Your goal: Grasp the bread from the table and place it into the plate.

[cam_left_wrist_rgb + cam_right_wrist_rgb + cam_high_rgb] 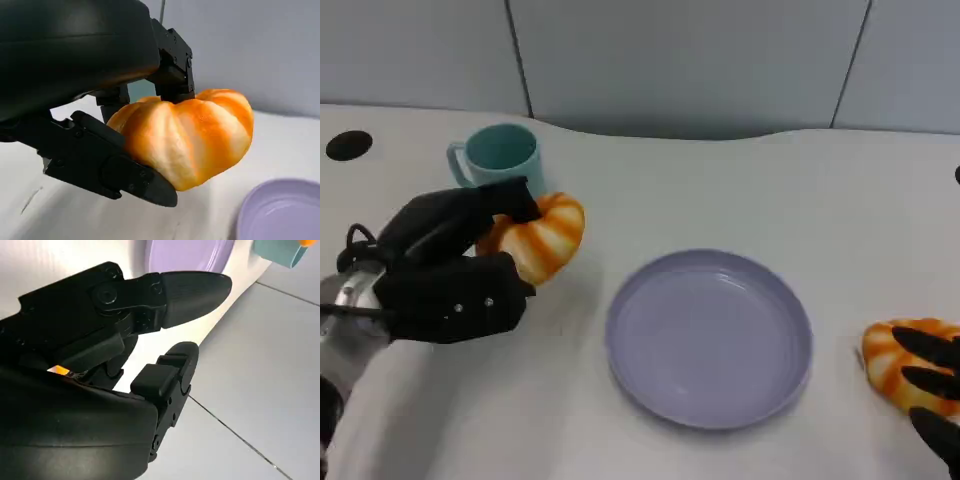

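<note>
On the table's left side: the left hand (455, 265) grips a bread roll (542, 238), its fingers (107, 167) pressed on both sides of it
Roll's place: lifted just in front of the teal cup (501, 153), left of the plate (709, 337) and apart from it
Plate: lilac, mid-table, holding nothing
Right hand (932, 385): fingers apart over a second roll (892, 362) at the table's right edge; it has no hold on it, but I cannot tell whether it is touching it
</note>
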